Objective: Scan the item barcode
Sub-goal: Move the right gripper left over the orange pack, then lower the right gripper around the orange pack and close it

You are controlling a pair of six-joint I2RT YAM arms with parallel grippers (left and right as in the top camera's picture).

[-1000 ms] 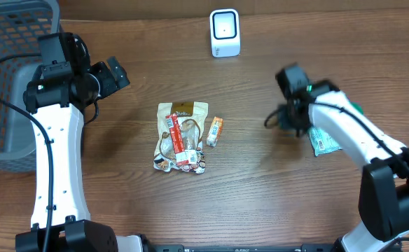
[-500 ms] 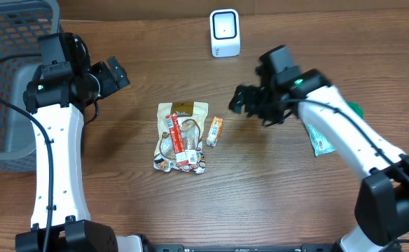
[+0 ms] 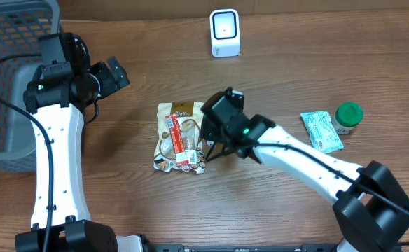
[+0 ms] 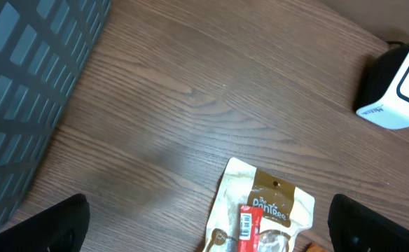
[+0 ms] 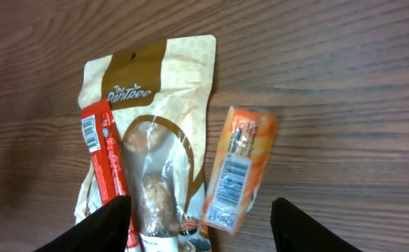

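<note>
**A:** What is different now compared with one second ago?

**B:** The right arm has travelled. Before, it was at the right side of the tabletop (image 3: 246,217), close to the teal packet (image 3: 321,131) and the green-lidded bottle (image 3: 348,117). Both of these now lie free there, and the arm has come to the middle.

**A:** And where is its pincer?

**B:** The right pincer (image 5: 199,203) hangs over the orange packet (image 5: 238,168), which lies flat just to the right of the brown snack pouch (image 5: 155,140). In the right wrist view the two fingers stand apart, roughly one on each side of the packet. It is partly open and has hold of nothing yet.

**A:** So the packet is the item to scan?

**B:** I judge so, because the pincer is aimed at it. Its barcode label faces up, and the scanner (image 3: 225,33) stands at the far edge, well apart. The meaning for the task is that the reach is still under way, while the grasp, the lift and the carrying to the scanner remain.

**A:** And the left arm?

**B:** No change. The left pincer (image 4: 208,217) stays fully open and empty at the far left, near the basket (image 3: 8,70).
</note>
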